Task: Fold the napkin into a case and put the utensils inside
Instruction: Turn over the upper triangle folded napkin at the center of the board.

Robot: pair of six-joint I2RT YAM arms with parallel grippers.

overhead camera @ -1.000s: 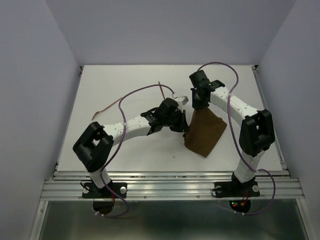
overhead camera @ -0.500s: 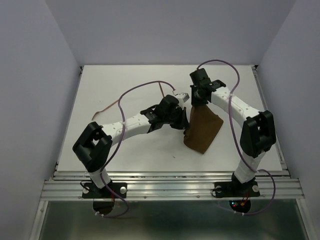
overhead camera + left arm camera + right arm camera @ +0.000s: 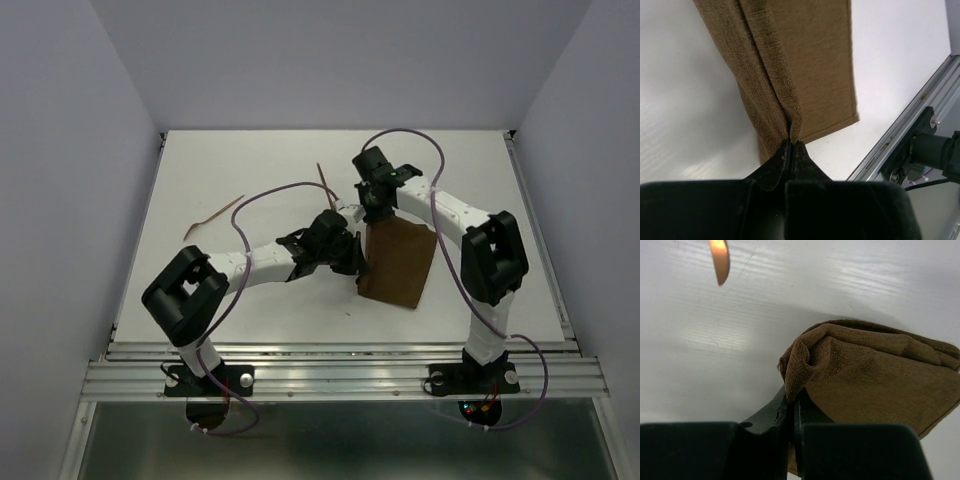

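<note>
The fold is in hand, and neither stick has been fetched yet. The napkin [image 3: 398,265] is right of centre between the two arms. It is already a narrow upright rectangle, close to the shape of the case.

Both grippers are clamped on its left long side. The left gripper [image 3: 791,145] has its jaws closed on the near part of that edge, where two layers of cloth meet in a raised ridge. The right gripper [image 3: 794,399] is closed on the far left corner, which is bunched and lifted off the table. The rest of the cloth slopes down from the held edge.

I judge this to be the last fold, or a tidying of it. From the top view it is hard to tell whether the held edge is a flap being carried across or one only being tugged straight.

The next move calls for both arms to travel together so the ridge goes down flat and square with the layer below, with no twist at the bunched corner. Then both should let go without dragging the cloth.

One end must stay open as a mouth. The utensils lie well apart from the napkin: one stick [image 3: 213,217] far left, the second stick [image 3: 324,180] just left of the right gripper, its tip [image 3: 720,260] showing in that wrist view.
</note>
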